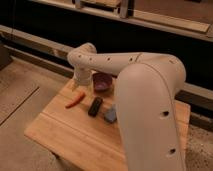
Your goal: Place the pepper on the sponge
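Your end effector, open or closed you cannot tell, is hanging near the slim orange-red pepper lying on the wooden counter, apart from the flat blue-grey sponge.

The wooden table carries pepper, black block, sponge and purple bowl, with the claw above its far edge.

A dim scene is lit warmly from above. The background is left dark. The gripper is shaded, held over the table's far edge.
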You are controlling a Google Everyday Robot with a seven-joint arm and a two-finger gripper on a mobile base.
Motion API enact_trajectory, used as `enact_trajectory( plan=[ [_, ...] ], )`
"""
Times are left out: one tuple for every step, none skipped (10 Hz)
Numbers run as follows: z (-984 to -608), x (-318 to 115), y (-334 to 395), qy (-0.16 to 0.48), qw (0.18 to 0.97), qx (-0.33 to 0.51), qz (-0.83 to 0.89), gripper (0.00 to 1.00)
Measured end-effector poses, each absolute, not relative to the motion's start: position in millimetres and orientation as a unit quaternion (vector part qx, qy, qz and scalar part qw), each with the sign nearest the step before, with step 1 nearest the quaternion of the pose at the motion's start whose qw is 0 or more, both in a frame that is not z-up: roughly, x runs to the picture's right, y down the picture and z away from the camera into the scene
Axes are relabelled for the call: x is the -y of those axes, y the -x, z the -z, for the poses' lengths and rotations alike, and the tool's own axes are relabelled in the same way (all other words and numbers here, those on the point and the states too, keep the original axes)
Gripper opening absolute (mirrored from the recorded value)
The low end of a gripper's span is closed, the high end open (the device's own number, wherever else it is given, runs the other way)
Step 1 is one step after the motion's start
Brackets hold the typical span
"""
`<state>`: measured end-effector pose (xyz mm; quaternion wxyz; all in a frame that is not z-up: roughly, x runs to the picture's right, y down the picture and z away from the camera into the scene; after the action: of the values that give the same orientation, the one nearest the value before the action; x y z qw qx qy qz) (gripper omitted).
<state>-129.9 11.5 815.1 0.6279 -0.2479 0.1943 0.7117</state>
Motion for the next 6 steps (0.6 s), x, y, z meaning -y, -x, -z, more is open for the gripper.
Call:
enact_trajectory(
  plan=[
    [-818, -8, 139, 0.247, 0.642, -0.195, -0.699, 0.65],
    [-821, -5, 148, 0.248, 0.652, -0.195, -0.689, 0.65],
    [-824, -5, 160, 0.25, 0.662, -0.196, -0.679, 0.65],
    [-828, -6, 168, 0.255, 0.665, -0.198, -0.674, 0.65],
    [-833, -9, 173, 0.261, 0.662, -0.202, -0.673, 0.65],
    [-837, -12, 175, 0.266, 0.657, -0.205, -0.675, 0.65]
  ],
)
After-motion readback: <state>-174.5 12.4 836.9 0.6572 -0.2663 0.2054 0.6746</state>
